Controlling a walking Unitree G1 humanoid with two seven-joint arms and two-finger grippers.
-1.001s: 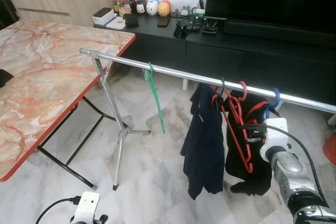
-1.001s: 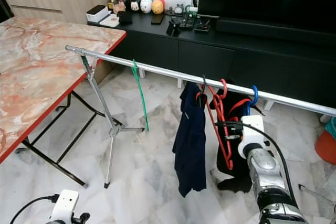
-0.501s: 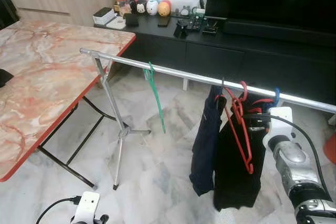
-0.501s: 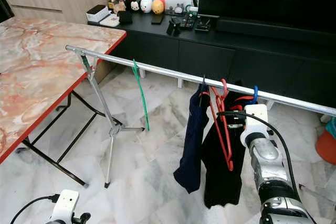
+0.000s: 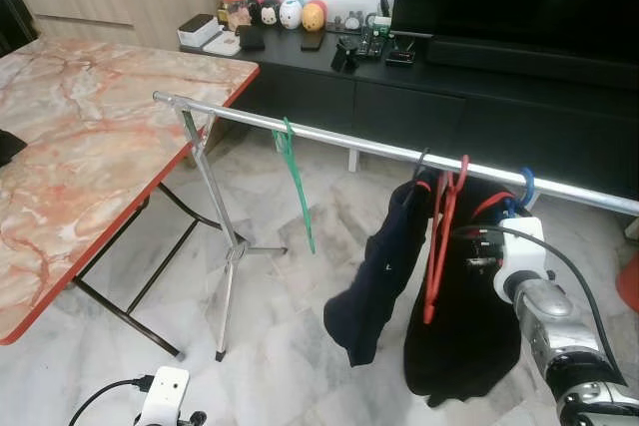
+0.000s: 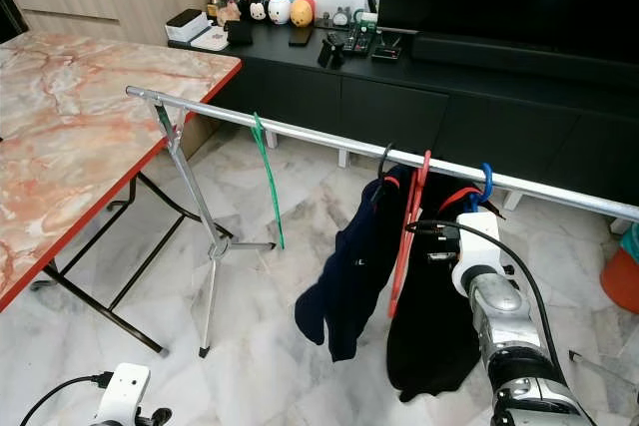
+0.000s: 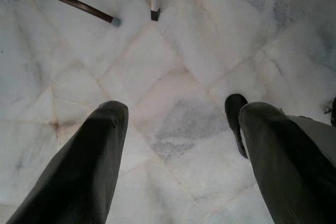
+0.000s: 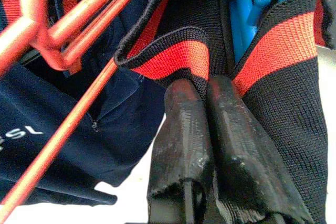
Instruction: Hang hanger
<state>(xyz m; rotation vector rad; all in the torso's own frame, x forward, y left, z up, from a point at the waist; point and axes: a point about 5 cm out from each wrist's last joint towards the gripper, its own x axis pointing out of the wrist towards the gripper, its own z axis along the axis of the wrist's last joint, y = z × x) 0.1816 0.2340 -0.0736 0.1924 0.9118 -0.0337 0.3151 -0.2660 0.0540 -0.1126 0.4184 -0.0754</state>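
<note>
Left gripper (image 7: 178,145): hangs idle low over the marble floor (image 7: 173,77), fingers spread wide, holding nothing.
Green hanger (image 5: 296,182): hooked on the rail (image 5: 329,139), empty.
Red hanger (image 5: 439,241): on the rail beside the navy garment (image 5: 384,271), already hung.
Black garment (image 5: 469,326): on the blue hanger (image 5: 523,187), further right along the rail.
Right gripper (image 8: 202,103): arm raised forward below the rail, fingers pressed together at the garment's red-and-black collar (image 8: 173,51), probably steadying it.
</note>
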